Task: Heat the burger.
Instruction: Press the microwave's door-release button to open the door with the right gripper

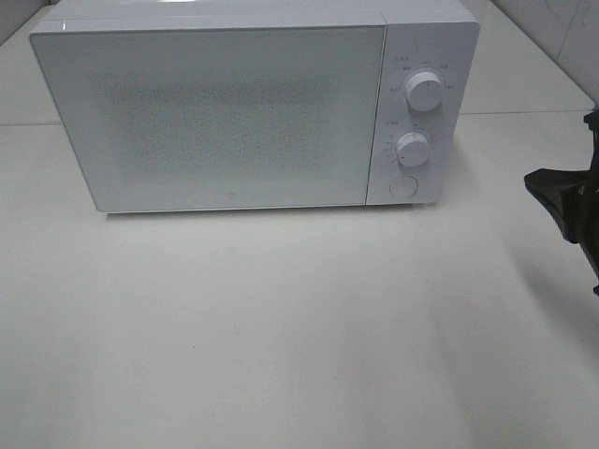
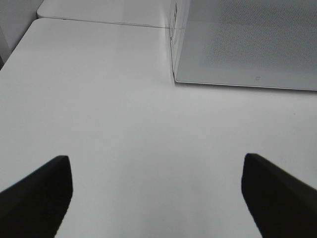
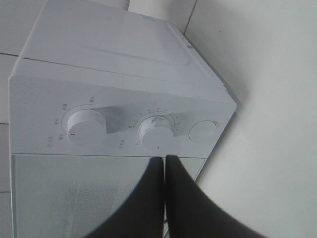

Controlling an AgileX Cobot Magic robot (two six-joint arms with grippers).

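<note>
The burger is not in any view. A white microwave (image 1: pixel 234 112) stands at the back of the table with its door shut; the frosted door hides the inside. My right gripper (image 3: pixel 164 159) is shut and empty, its fingertips pressed together and pointing at the microwave's control panel (image 3: pixel 124 129) below the lower knob (image 3: pixel 156 130). In the exterior high view the right gripper (image 1: pixel 545 183) hangs at the right edge, apart from the microwave. My left gripper (image 2: pixel 156 163) is open and empty, high over the table, facing the microwave's left front corner (image 2: pixel 174 74).
The control panel carries an upper knob (image 1: pixel 425 93), a lower knob (image 1: pixel 412 148) and a round button (image 1: pixel 403 186). The white table (image 1: pixel 281 327) stretches in front of the microwave. A tiled wall (image 1: pixel 562 28) stands at the back right.
</note>
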